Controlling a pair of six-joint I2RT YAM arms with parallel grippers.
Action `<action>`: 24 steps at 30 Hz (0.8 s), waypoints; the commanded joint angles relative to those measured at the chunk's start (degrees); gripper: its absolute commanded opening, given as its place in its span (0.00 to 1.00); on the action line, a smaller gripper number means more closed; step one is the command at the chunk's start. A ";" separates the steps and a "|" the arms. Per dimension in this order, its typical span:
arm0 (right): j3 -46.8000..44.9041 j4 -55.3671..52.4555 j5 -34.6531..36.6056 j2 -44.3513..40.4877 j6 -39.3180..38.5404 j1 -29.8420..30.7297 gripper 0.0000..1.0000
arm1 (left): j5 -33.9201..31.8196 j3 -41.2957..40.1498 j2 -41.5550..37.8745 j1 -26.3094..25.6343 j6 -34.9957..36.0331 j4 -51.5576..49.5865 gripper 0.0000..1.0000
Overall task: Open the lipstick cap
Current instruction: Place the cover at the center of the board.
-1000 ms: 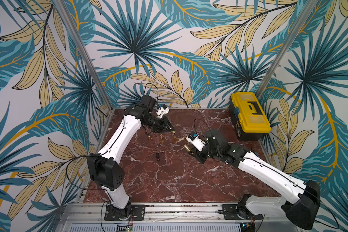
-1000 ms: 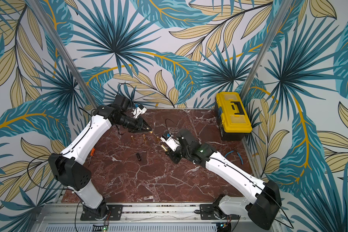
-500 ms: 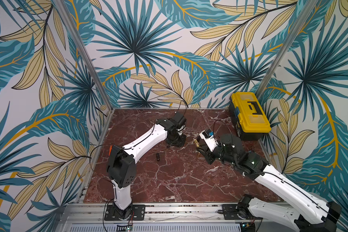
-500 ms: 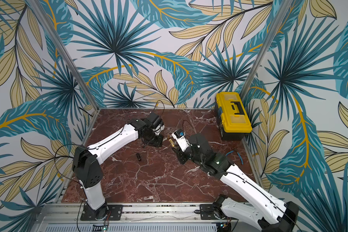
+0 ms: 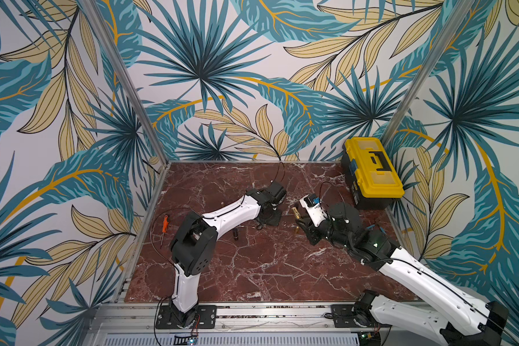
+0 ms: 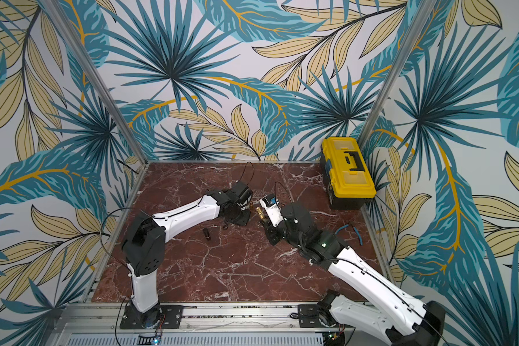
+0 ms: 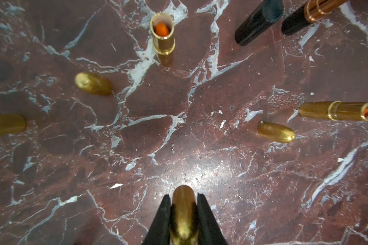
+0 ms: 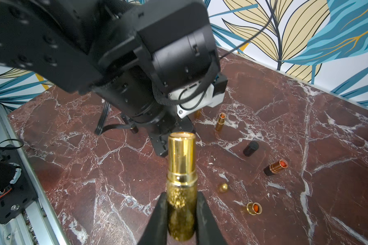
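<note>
L pincer (image 7: 183,198) clamped on gold cap (image 7: 183,220), over desk (image 7: 136,148). R pincer (image 8: 181,196) gripped uncapped gold lipstick base (image 8: 181,157), just beside L arm. Open lipsticks (image 7: 162,34), loose caps (image 7: 92,83) stood nearby.

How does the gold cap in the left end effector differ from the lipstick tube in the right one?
The gold cap ends in a rounded closed tip; the gold lipstick tube ends in an open flat rim. The cap shows no step; the tube has a ringed step above its glittery base. Both are shiny gold.
</note>
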 commanded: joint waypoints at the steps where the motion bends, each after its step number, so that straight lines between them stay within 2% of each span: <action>1: -0.76 1.26 1.11 0.45 0.38 0.21 0.08 | -3.85 -1.02 1.84 -0.44 0.41 2.73 0.03; 18: -1.03 1.73 1.03 1.11 0.37 0.23 0.08 | -7.86 -9.66 1.92 -0.45 -0.61 7.47 0.03; 22: -0.76 1.63 1.12 1.43 0.01 0.21 0.09 | -7.86 -10.95 2.03 -0.63 -1.21 7.99 0.09; 24: -0.67 1.64 1.03 1.63 -0.05 0.21 0.09 | -7.90 -11.34 1.88 -0.80 -1.47 8.12 0.15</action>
